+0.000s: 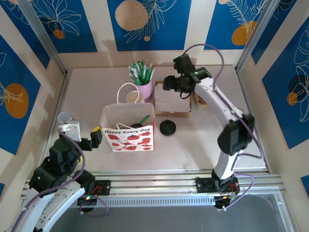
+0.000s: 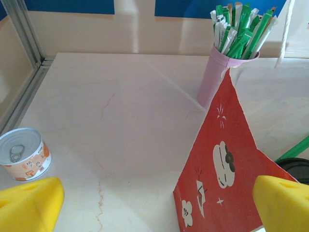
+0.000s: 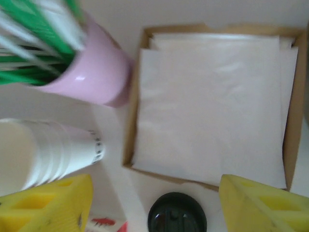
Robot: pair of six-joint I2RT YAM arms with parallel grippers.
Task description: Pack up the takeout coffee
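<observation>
We find the takeout coffee (image 1: pixel 136 125) inside the gift bag (image 1: pixel 128 131), which stands open near the middle of the table (image 1: pixel 87 92). Only the coffee's round black lid shows through the bag's mouth, with a green stick lying across it; the cup's wall is hidden by the paper.

The left gripper (image 1: pixel 84 131) hovers just beside the bag's left edge. Its yellow fingers stand wide apart with nothing between them. A tin can (image 2: pixel 24 152) stands just outside the left finger, and the bag's red side panel rises by the right one. Ahead of this gripper a broad stretch of bare tabletop runs to the back wall, bounded on the left by the aluminium frame rail (image 1: pixel 46 43).

The right gripper (image 1: pixel 170 83) hovers at the back, above the cardboard tray (image 3: pixel 130 121) of napkins (image 3: pixel 212 106). Its jaws are also spread, gripping nothing. Below it the stack of white cups (image 3: pixel 48 154) stands near the pink cup. The stack of black lids (image 1: pixel 167 127) sits just in front of the tray and apart from the bag's right edge. To the right of the tray stands a brown object, partly hidden by the right arm.
</observation>
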